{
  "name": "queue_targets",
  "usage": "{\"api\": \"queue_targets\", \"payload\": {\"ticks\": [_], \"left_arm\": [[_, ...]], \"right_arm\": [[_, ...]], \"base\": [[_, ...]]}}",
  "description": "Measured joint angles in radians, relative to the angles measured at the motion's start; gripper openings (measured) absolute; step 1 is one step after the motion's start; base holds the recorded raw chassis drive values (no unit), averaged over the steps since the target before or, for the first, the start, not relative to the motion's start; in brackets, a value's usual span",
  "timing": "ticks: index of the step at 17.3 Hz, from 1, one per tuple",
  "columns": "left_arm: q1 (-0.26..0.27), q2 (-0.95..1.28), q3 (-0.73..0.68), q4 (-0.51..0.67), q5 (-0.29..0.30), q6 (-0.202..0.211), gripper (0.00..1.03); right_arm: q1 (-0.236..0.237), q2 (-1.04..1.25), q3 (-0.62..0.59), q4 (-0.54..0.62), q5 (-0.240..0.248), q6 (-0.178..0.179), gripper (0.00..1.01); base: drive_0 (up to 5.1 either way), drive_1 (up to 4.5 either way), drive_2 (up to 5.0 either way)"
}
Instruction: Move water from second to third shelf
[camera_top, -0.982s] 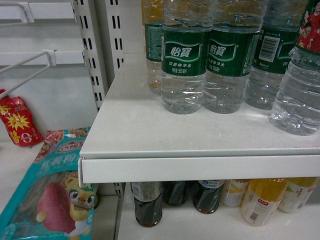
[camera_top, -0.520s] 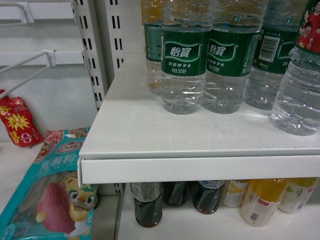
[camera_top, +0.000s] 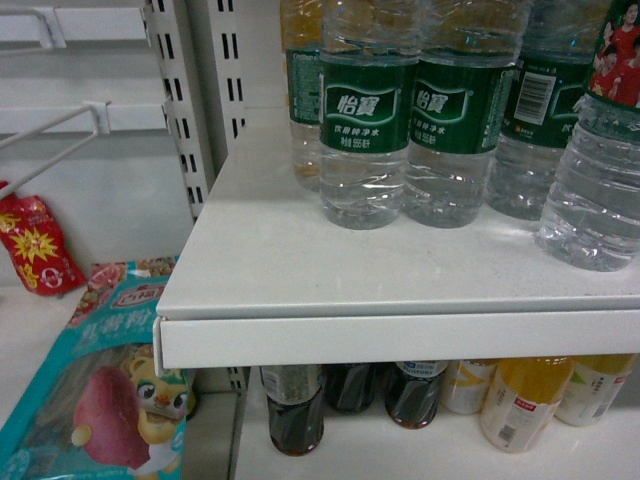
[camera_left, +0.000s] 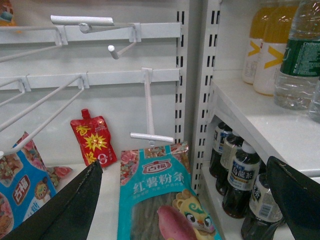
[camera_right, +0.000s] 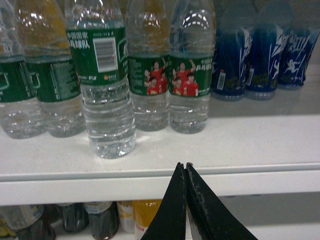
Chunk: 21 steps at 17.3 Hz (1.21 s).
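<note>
Several water bottles (camera_top: 365, 120) with dark green labels stand in a cluster on a white shelf (camera_top: 400, 340). In the right wrist view one water bottle (camera_right: 107, 90) with a barcode stands closest to the shelf's front edge, and two behind it show red-shirted athletes. My right gripper (camera_right: 181, 164) is shut and empty, its tips level with the shelf lip (camera_right: 250, 182), just right of that front bottle. My left gripper (camera_left: 185, 162) is wide open and empty, low on the left by the lower shelf. Neither gripper shows in the head view.
Dark tea bottles (camera_top: 296, 410) and orange drink bottles (camera_top: 525, 400) stand on the shelf below. Blue bottles (camera_right: 250, 55) sit right of the water. On the left are a slotted upright (camera_top: 185, 100), wire hooks (camera_left: 150, 105), a teal snack packet (camera_top: 110, 380) and a red pouch (camera_top: 40, 245).
The head view has drifted very slightly; the bottles sit a touch further left in frame. Nothing on the shelves has moved.
</note>
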Motion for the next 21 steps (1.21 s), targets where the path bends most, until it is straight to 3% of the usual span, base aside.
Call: {"api": "queue_targets", "payload": {"ticks": [5,7,12,14,21], "left_arm": [[0.0,0.0,0.0,0.0,0.0,0.0,0.98],[0.0,0.0,0.0,0.0,0.0,0.0,0.98],[0.0,0.0,0.0,0.0,0.0,0.0,0.98],[0.0,0.0,0.0,0.0,0.0,0.0,0.98],[0.0,0.0,0.0,0.0,0.0,0.0,0.98]], "right_arm": [[0.0,0.0,-0.003,-0.008,-0.001,-0.001,0.02],[0.0,0.0,-0.003,-0.008,-0.001,-0.001,0.17],[0.0,0.0,-0.003,-0.008,-0.001,0.0,0.68],[0.0,0.0,-0.003,-0.008,-0.001,0.0,0.97],[0.0,0.0,-0.003,-0.008,-0.001,0.0,0.98]], "base": [[0.0,0.0,0.0],[0.0,0.0,0.0],[0.0,0.0,0.0],[0.0,0.0,0.0],[0.0,0.0,0.0]]}}
